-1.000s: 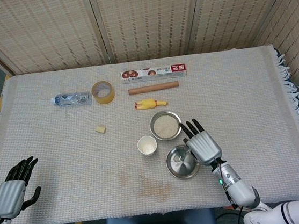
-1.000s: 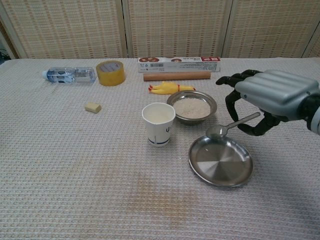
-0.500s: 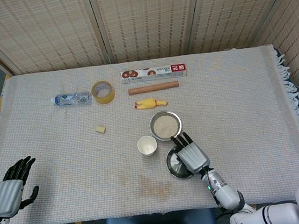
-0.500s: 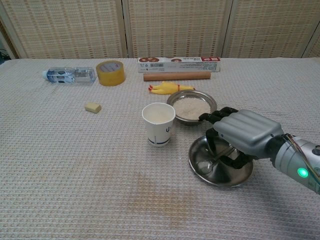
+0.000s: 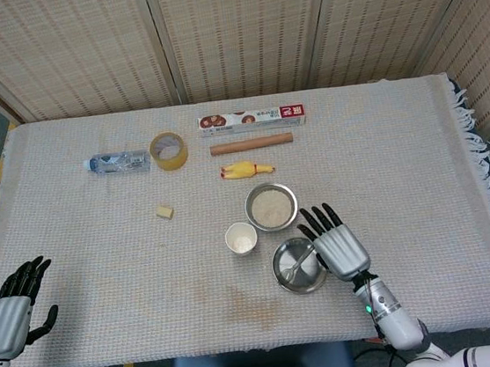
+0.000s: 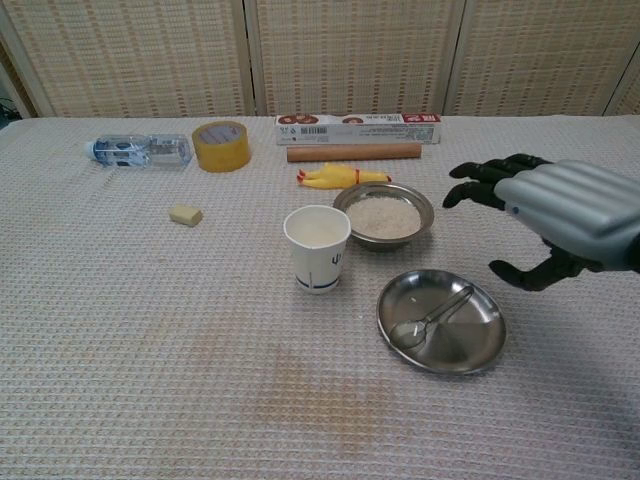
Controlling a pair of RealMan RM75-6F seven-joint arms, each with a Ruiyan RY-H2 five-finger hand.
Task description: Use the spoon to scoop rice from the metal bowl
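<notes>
Metal, plain and shiny, the spoon is lying inside the shallow empty metal dish at the near side of the worktop, with its long axis running diagonally: in the chest view the scoop end is pointing toward the near left and the handle is reaching up toward the far right, ending near the dish's rim. The spoon is looking empty, with no rice showing in its scoop. Just behind the dish, the metal bowl is sitting filled with white rice, and a white paper cup is standing upright just left of both. The right hand is hovering to the right of the dish with its dark fingers spread wide apart, holding nothing and touching neither spoon nor dish. The left hand is hovering at the near left edge of the worktop, well apart from everything, fingers loosely apart and holding nothing. Further back, a yellow rubber chicken, a wooden rolling pin, and a long printed box are lying crosswise.
</notes>
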